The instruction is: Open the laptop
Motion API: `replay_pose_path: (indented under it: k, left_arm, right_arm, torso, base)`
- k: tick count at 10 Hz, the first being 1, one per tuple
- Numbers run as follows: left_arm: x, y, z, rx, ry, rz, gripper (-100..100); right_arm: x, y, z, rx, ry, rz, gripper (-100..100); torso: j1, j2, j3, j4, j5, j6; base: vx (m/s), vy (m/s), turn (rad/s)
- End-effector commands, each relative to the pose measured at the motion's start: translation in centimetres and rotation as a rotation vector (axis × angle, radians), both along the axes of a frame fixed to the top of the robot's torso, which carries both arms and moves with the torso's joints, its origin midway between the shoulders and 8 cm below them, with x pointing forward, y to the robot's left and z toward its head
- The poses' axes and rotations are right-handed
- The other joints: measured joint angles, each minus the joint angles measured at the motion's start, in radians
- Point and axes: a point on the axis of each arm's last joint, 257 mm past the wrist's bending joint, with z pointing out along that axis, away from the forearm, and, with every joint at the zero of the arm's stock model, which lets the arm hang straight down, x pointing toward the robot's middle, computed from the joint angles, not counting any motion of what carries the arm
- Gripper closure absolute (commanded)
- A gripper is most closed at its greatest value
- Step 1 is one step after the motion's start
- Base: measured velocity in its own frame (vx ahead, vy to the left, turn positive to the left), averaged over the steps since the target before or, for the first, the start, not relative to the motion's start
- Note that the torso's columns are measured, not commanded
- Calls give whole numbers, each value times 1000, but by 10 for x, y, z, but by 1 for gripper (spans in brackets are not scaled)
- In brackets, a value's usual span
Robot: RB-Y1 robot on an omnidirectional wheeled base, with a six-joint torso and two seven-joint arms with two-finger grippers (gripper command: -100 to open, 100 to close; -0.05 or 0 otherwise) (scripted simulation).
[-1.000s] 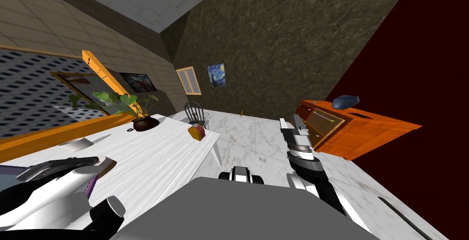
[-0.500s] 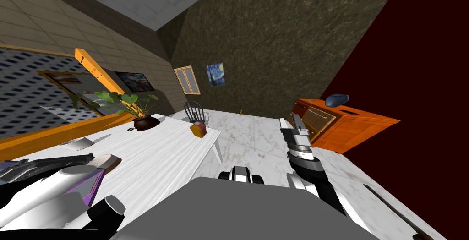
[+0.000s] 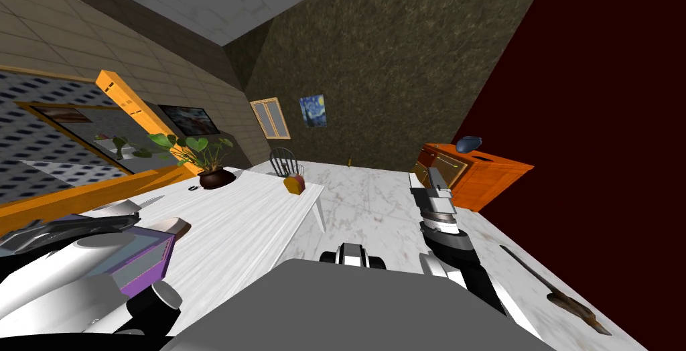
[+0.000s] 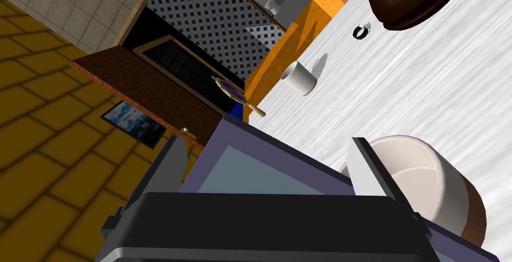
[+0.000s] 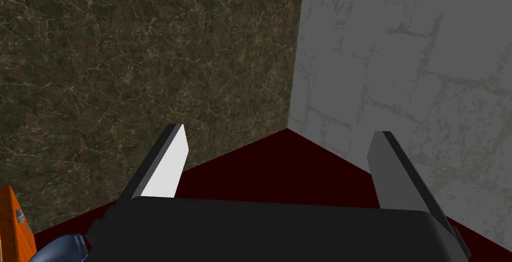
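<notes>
The laptop lies at the near left end of the white table, its purple-framed lid raised so that the grey-blue screen shows. In the left wrist view my left gripper is open, and the laptop's screen lies just beyond and between its two fingers, which do not press it. My right gripper hangs over the marble floor to the right of the table. It stands open with nothing between its fingers.
A cream round bowl-like thing sits right beside the laptop. Further along the table are a white mug, a small black ring, a potted plant and a yellow object. An orange cabinet stands at the right.
My left gripper has opened. The laptop's lid was already up, and more of its screen now shows. My head view has turned, shifting the cabinet leftward in the picture.
</notes>
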Motion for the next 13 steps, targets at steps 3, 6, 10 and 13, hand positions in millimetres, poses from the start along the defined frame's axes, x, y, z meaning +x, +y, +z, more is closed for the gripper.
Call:
replay_pose_path:
  k: [3,6,10,13]
  left_arm:
    - [3,2,15,1,-19,-15,100]
    - [8,-5,6,32,-27,-3,100]
    - [19,-20,-11,70,-35,5,100]
    - [22,-29,-13,111,-50,19,100]
  right_arm:
    - [0,0,0,0,0,0,0]
    - [0,0,0,0,0,0,0]
    - [0,0,0,0,0,0,0]
    - [0,0,0,0,0,0,0]
  torso:
    - [0,-6,-3,-2,0,0]
    - [-1,3,2,1,0,0]
    - [0,0,0,0,0,0]
    - [0,-1,-1,0,0,0]
  base:
    - [-20,30,-5]
    - [-24,27,-23]
    - [-50,4,-20]
    - [-44,7,-19]
